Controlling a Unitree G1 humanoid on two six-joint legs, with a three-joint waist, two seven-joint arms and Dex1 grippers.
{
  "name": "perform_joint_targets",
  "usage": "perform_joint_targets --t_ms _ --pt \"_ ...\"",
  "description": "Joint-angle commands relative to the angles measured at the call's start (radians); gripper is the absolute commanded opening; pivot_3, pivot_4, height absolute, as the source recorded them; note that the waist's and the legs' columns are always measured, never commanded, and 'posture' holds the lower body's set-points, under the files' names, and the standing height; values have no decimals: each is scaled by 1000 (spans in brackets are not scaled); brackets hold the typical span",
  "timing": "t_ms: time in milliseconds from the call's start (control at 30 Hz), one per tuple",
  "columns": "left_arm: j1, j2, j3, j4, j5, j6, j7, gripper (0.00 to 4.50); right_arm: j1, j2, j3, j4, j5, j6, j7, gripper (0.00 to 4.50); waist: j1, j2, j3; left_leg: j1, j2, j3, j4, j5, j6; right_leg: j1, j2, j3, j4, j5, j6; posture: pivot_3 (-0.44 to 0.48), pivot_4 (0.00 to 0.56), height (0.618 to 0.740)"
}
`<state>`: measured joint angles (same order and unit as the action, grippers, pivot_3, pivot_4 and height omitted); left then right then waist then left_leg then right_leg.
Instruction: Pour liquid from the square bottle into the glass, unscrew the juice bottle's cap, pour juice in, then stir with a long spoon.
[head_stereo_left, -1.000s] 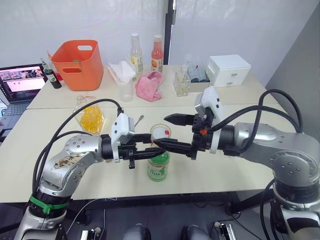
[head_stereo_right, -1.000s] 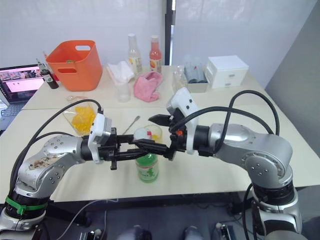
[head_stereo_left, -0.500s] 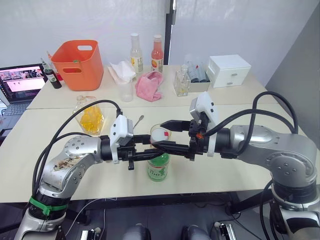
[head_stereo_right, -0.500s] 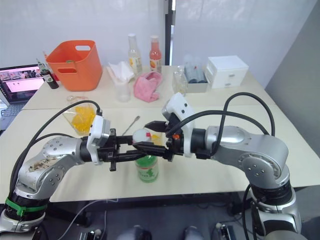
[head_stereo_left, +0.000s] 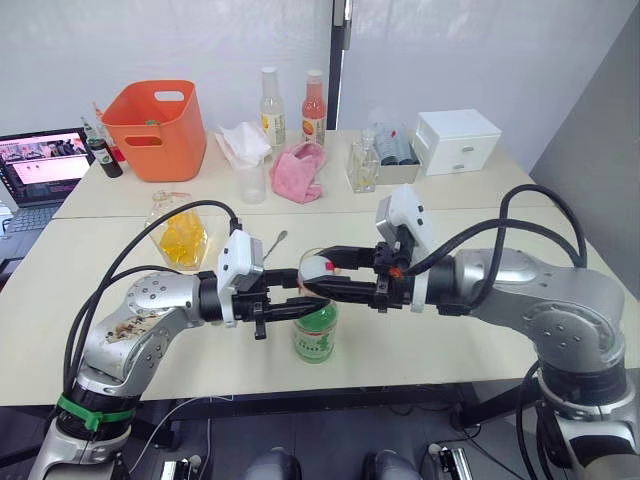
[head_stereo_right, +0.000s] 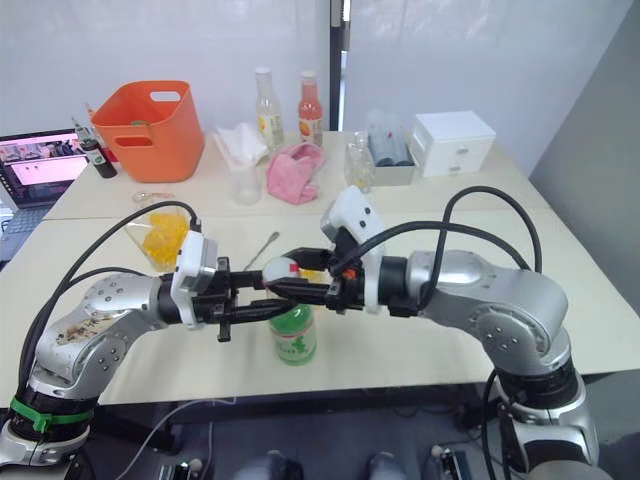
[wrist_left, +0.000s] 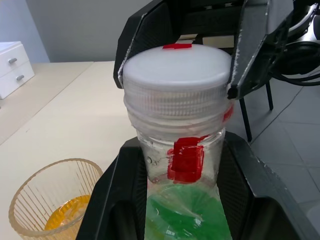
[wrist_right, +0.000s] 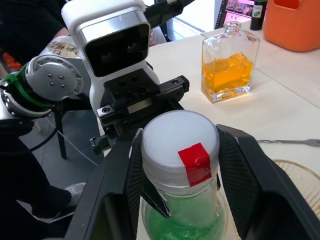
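Grippers meeting at the clear round plastic green-labelled juice bottle (head_stereo_left: 316, 333)
Left gripper (wrist_left: 175, 165) clenches its neck; right gripper (wrist_right: 177, 165) grasps the white screw cap (wrist_right: 181, 146) above the bench (head_stereo_left: 450, 330).

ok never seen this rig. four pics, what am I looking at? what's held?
A humanoid robot with two arms, each ending in a two-fingered black gripper. The two wide pictures come from its head camera; the two close-ups come from cameras on its wrists. The left gripper clamps the neck of the juice bottle, which stands on the table. The right gripper is closed around the juice bottle's cap, ready to unscrew it. Behind stand the glass, holding some orange liquid, the square bottle and the long spoon. Farther back is an orange basket.
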<state>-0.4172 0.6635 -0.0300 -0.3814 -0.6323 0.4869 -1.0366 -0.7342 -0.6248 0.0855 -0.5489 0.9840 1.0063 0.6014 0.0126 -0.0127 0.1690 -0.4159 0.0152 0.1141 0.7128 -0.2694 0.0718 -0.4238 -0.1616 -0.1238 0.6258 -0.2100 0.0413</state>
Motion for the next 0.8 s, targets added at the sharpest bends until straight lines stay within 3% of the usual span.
perform_joint_targets --t_ms 33,133,333,433,733,767,800 --pt "-1 6 2 5 22 -13 1 1454 -46 -34 62 70 -115 -233 349 1686 0 0 0 0 0 0 0 0 0 0 0 0 0 0 0 0 150 713" --pt "-5 7 -2 5 22 -12 -3 1454 -118 -33 177 294 -294 -449 614 1686 -4 0 0 0 0 0 0 0 1 0 0 0 0 0 0 0 150 713" --pt "-5 18 4 -22 9 8 -2 1454 -337 65 312 724 -420 -674 987 1686 -9 0 0 1 0 0 0 0 0 1 1 0 0 0 0 0 150 713" --pt "-4 24 7 -41 0 24 5 1454 -451 82 425 899 -396 -762 1013 1686 -14 0 0 2 1 0 1 0 0 1 1 0 1 0 0 0 150 713" --pt "7 27 19 -51 4 30 17 1454 -536 35 538 951 -257 -808 1013 1686 -19 0 0 3 1 0 0 1 -2 1 0 0 2 0 -1 0 150 713" --pt "10 28 18 -50 8 26 16 1454 -538 31 533 949 -249 -798 1013 2698 -19 0 0 3 1 0 0 1 -2 1 0 0 2 0 -1 0 150 713" --pt "15 30 18 -47 13 21 13 1454 -539 24 528 942 -239 -777 1013 2991 -19 0 0 3 1 0 0 1 -2 1 0 0 2 0 -1 0 150 713"
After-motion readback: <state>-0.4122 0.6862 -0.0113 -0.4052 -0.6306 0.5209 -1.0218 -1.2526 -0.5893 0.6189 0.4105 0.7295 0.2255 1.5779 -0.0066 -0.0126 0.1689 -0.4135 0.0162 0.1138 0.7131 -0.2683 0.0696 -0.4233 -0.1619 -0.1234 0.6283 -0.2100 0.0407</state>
